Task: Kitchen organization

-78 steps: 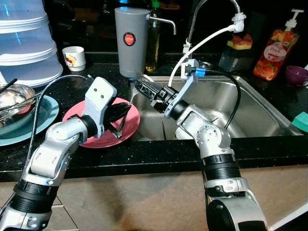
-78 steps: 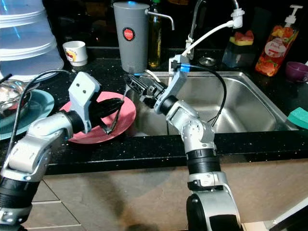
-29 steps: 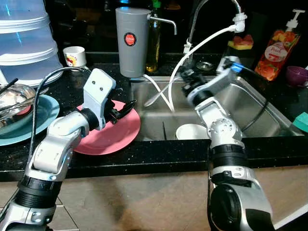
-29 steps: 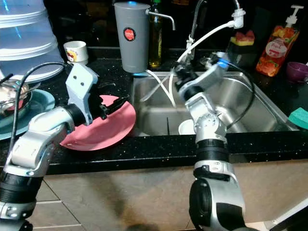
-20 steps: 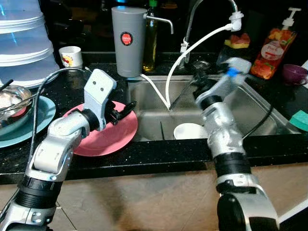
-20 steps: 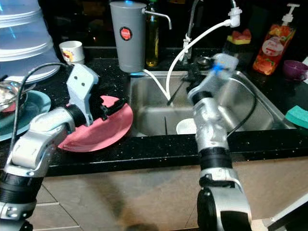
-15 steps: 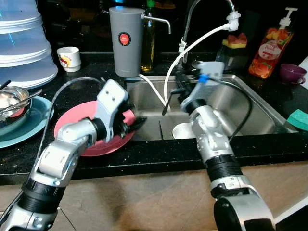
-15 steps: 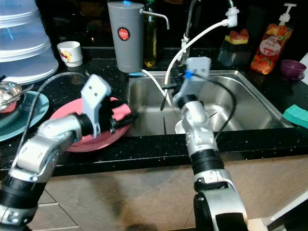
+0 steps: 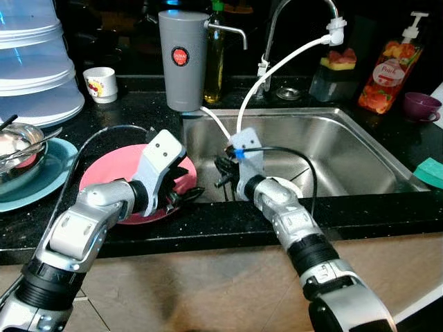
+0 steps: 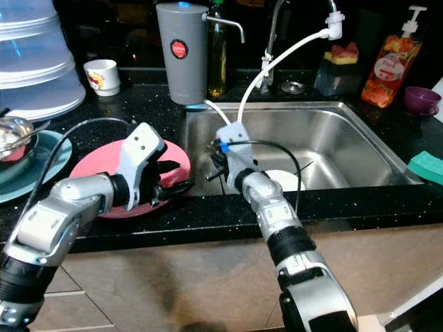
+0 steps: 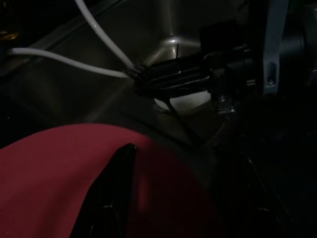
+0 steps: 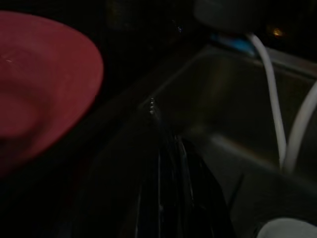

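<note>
A pink plate (image 9: 114, 173) lies on the black counter just left of the steel sink (image 9: 339, 149). My left gripper (image 9: 178, 185) hovers over the plate's right edge, fingers spread open with nothing between them. One left finger (image 11: 116, 188) shows above the red plate (image 11: 49, 168) in the left wrist view. My right gripper (image 9: 223, 169) is low in the sink by its left wall and points toward the plate. It is shut on a thin dark utensil (image 11: 181, 121). A white bowl (image 10: 284, 180) sits on the sink floor behind the right arm.
A grey water jug (image 9: 182, 59), two white hoses (image 9: 277, 66) and the faucet stand behind the sink. A teal plate (image 9: 41, 176) with a metal bowl, stacked clear containers (image 9: 34, 62) and a small cup (image 9: 102, 83) are at the left. A soap bottle (image 9: 384, 69) and a teal sponge (image 9: 432, 173) are at the right.
My right gripper has swung from near the faucet down to the sink's left wall. My left gripper has dropped lower over the plate's right edge. The camera has shifted a little.
</note>
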Tool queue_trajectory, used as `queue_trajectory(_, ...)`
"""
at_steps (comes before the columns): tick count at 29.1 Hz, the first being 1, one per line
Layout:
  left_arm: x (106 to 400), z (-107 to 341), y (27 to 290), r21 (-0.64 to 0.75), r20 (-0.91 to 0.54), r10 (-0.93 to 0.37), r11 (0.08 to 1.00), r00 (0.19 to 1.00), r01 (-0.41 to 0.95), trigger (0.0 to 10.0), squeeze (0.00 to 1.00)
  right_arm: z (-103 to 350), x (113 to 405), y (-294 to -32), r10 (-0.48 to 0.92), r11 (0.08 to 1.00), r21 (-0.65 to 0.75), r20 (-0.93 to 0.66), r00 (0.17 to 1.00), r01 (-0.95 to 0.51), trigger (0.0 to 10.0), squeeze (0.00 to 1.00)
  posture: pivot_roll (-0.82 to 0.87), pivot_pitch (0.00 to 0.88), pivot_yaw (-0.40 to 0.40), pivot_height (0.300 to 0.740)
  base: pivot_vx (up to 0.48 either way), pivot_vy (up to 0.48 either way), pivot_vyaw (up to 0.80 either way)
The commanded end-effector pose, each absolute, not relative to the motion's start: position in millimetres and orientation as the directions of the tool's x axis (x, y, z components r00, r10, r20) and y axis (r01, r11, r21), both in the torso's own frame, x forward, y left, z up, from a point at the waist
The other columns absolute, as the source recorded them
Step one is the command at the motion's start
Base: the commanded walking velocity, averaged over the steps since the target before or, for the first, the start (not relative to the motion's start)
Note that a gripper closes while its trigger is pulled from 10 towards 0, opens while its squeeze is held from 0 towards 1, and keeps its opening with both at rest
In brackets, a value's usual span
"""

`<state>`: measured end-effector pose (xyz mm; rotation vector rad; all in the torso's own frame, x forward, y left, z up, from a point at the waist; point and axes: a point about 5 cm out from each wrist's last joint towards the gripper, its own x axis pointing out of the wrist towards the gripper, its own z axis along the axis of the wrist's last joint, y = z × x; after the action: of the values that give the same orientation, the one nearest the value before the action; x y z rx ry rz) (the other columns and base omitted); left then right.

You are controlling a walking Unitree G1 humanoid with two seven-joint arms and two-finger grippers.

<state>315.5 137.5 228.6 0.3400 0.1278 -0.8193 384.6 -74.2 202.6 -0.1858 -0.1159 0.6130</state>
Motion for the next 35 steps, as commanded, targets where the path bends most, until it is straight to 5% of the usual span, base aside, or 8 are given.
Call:
queue_trajectory(1,316,229,140,0.251,-0.263,-0.680,0.636,0.684,0.729,10.0,0.00,185,382,-75,0.588,0.794,-0.176,-0.021,0.809,-0.582,0.0,0.00,0.14,0.058,-0.009,0.740,0.000,0.000,0.00)
queue_trajectory(9,315,230,141,0.252,-0.262,-0.681,0.636,0.684,0.730,10.0,0.00,190,385,-77,0.589,0.796,-0.150,-0.028,0.807,-0.586,4.4,0.00,0.14,0.058,-0.009,0.740,0.000,0.000,0.00)
queue_trajectory(13,316,231,141,0.253,-0.251,-0.672,0.649,0.697,0.717,10.0,0.00,190,384,-76,0.596,0.788,-0.162,-0.044,0.802,-0.594,10.0,1.00,0.14,0.057,-0.008,0.740,0.000,0.000,0.00)
queue_trajectory(19,322,236,147,0.260,-0.219,-0.616,0.711,0.757,0.653,10.0,0.00,193,385,-78,0.576,0.803,-0.163,-0.035,0.817,-0.573,10.0,0.00,0.13,0.058,-0.008,0.740,0.000,0.000,0.00)
queue_trajectory(26,343,249,173,0.267,-0.120,-0.376,0.879,0.919,0.394,10.0,0.03,208,391,-86,0.510,0.858,-0.107,0.055,0.859,-0.502,10.0,0.00,0.14,0.061,-0.006,0.740,0.000,0.000,0.00)
queue_trajectory(27,346,251,180,0.263,-0.108,-0.312,0.907,0.944,0.330,10.0,1.00,211,391,-87,0.502,0.864,-0.092,0.076,0.862,-0.495,10.0,0.00,0.13,0.061,-0.006,0.740,0.000,0.000,0.00)
queue_trajectory(33,354,252,215,0.210,-0.064,0.024,0.978,0.998,-0.010,10.0,1.00,225,392,-89,0.494,0.868,-0.032,0.147,0.857,-0.495,10.0,0.00,0.14,0.057,-0.005,0.740,0.000,0.000,0.00)
queue_trajectory(35,354,249,219,0.166,-0.066,0.072,0.984,0.995,-0.060,10.0,0.02,226,392,-88,0.496,0.867,-0.028,0.151,0.855,-0.498,10.0,0.00,0.14,0.058,-0.004,0.740,0.000,0.000,0.00)
